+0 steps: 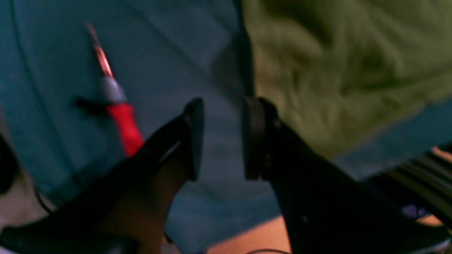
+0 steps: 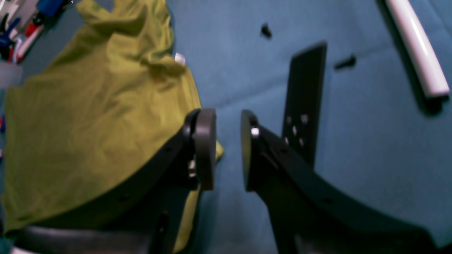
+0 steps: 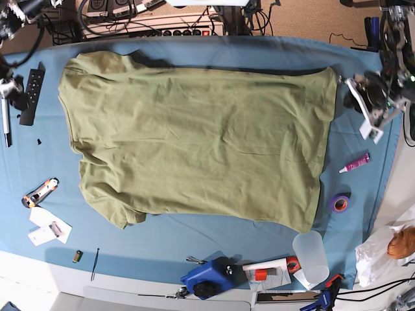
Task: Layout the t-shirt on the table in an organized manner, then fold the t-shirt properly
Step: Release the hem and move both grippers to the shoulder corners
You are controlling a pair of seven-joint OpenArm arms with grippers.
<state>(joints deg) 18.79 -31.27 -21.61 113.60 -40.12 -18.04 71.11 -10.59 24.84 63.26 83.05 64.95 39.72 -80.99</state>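
Observation:
The olive-green t-shirt [image 3: 194, 136] lies spread flat on the teal table [image 3: 214, 230], wrinkled, with its collar end toward the left. My left gripper [image 1: 222, 137] is open and empty, just off the shirt's [image 1: 353, 70] edge above bare cloth [image 1: 169, 53]; in the base view it [image 3: 358, 97] is beside the shirt's right end. My right gripper [image 2: 228, 150] is open and empty over the cloth [image 2: 353, 141], next to the shirt's [image 2: 88, 106] edge. In the base view it barely shows at the left edge [image 3: 6, 85].
A red-handled tool [image 1: 122, 120] lies by the left gripper. A black flat plate [image 2: 303, 98] and a white tube [image 2: 416, 46] lie by the right gripper. A purple tape roll [image 3: 340, 203], clear cup [image 3: 310, 256], blue tool [image 3: 207, 280] and utility knife [image 3: 39, 191] lie around the shirt.

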